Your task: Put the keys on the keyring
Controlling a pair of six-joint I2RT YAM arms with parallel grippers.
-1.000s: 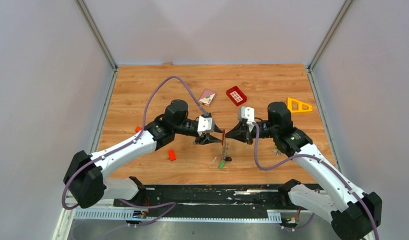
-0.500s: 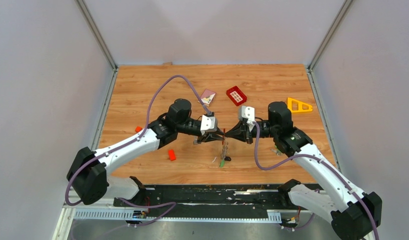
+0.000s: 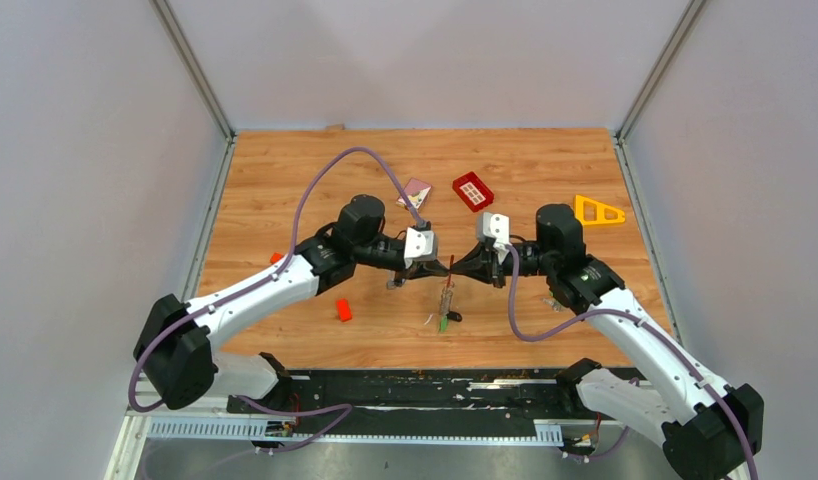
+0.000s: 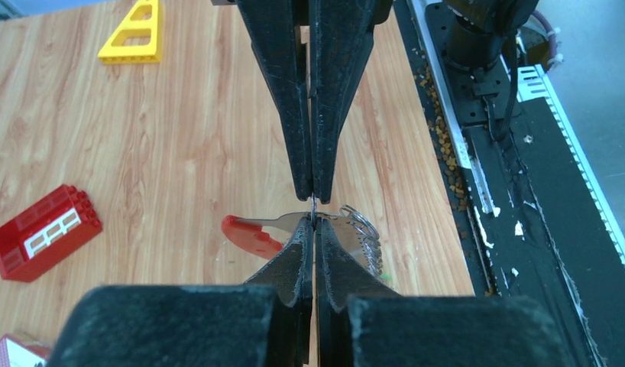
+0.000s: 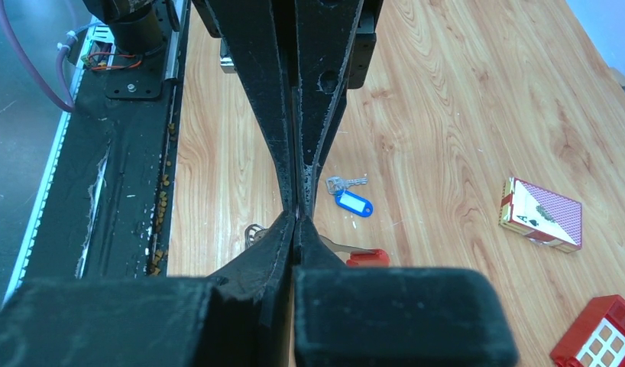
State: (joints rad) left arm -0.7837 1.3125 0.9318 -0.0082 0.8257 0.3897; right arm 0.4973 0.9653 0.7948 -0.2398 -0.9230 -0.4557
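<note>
Closure is the news. A second ago the left gripper (image 3: 441,268) stood agape, a little to the side. It has since slid in and clamped shut, tip to tip against the right gripper (image 3: 459,270), which has stayed shut throughout. Both now pinch the keyring (image 4: 256,234) above mid-table (in the left wrist view we see thin wire nipped between the meeting tips). We judge the ring is now braced from two sides, ready for prying open. We see no key being threaded yet: the blue key (image 5: 354,202) lies on the table below, well apart from both grippers.
</note>
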